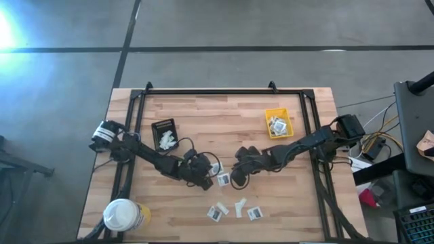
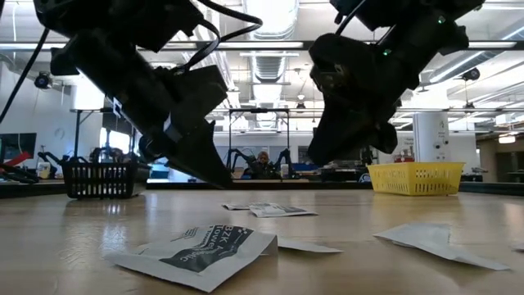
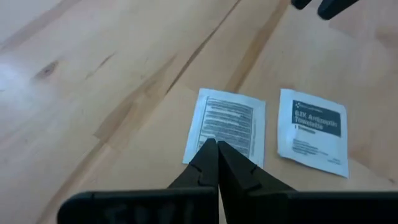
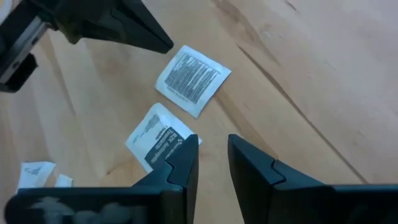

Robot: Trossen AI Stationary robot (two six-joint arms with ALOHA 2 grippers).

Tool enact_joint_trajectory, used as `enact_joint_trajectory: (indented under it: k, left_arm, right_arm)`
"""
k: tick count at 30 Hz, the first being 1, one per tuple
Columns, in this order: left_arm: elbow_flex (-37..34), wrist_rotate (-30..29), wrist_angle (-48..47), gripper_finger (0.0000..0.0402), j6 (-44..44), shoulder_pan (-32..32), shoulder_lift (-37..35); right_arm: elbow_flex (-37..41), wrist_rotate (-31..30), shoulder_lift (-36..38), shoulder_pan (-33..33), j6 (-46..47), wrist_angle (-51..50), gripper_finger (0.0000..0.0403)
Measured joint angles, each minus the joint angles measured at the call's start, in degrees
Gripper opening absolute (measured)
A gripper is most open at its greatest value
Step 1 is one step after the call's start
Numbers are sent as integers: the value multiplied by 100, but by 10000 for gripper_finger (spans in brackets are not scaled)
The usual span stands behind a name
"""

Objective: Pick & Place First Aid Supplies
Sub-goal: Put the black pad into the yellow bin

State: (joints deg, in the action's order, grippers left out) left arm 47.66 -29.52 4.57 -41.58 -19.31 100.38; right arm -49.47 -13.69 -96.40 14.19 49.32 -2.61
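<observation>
My right gripper (image 4: pixel 212 163) hangs part-open and empty above the towelette packet (image 4: pixel 160 138) on the table (image 1: pixel 224 132); my left gripper (image 3: pixel 217 157) is pinched shut over the neighbouring packet (image 3: pixel 225 126). I judge this the approach before a pick; next I must drop lower, straddle an edge, then close.

The left arm extends from the left edge of the high view toward the lower centre, its left gripper (image 3: pixel 217 149) low with fingers pressed fully together. The right arm reaches in from the right edge toward the centre, its right gripper (image 4: pixel 213 152) low with a narrow gap between the fingers.
</observation>
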Motion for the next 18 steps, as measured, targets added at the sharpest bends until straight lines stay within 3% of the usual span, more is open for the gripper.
enact_joint_trajectory:
  k: [18]
  left_arm:
    - [-11, -22, 307, 0, -25, 55, 437]
  right_arm:
    - [0, -19, -207, -183, 0, 413, 73]
